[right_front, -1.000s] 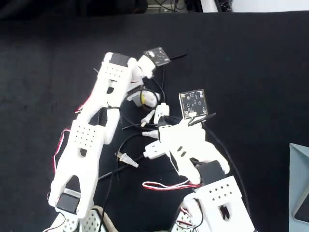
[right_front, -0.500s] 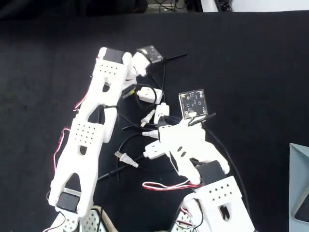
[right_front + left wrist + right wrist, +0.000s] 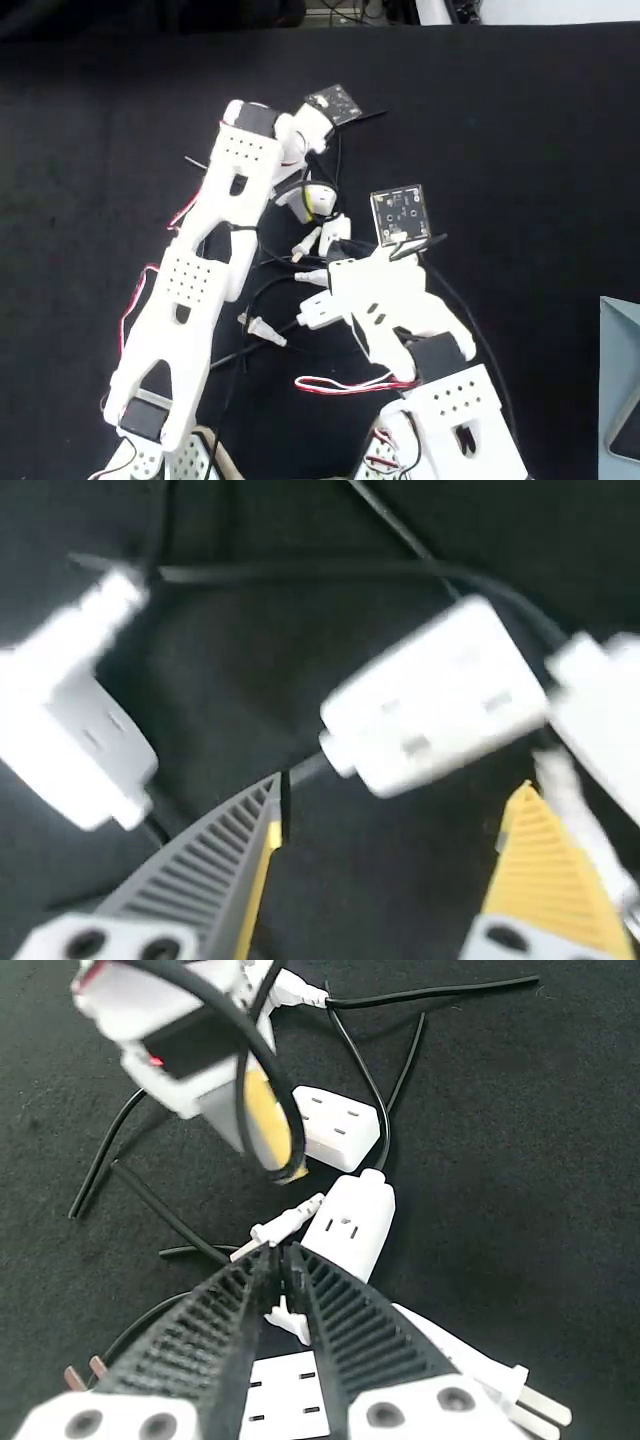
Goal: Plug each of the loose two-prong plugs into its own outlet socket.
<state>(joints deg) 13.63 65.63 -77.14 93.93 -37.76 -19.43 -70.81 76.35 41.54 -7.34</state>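
The white outlet block (image 3: 435,720) lies on the black table (image 3: 520,120) in the middle of the tangle. The left claw (image 3: 398,788) hangs directly over it with its fingers spread wide, one to each side of the block, holding nothing. One loose plug (image 3: 262,331) lies well apart from the block, nearer the arm bases, with its prongs bare and not inserted. Change: over the last second the left arm swung away from the block, uncovering it, then swung back, so the claw is above it again; the block itself has shifted only slightly. Judgement: this is a re-alignment for a grasp on the block, not an insertion, and the loose plug remains to be seated. The right claw (image 3: 284,1252) is closed to a narrow slit, its tips just beside a small white plug (image 3: 288,1224) that lies next to a second outlet block (image 3: 350,1222); whether it pinches anything cannot be told. The right arm has not moved, and the loose plug has kept its place. Black cords (image 3: 430,994) cross the work area and may drag if the block is lifted.
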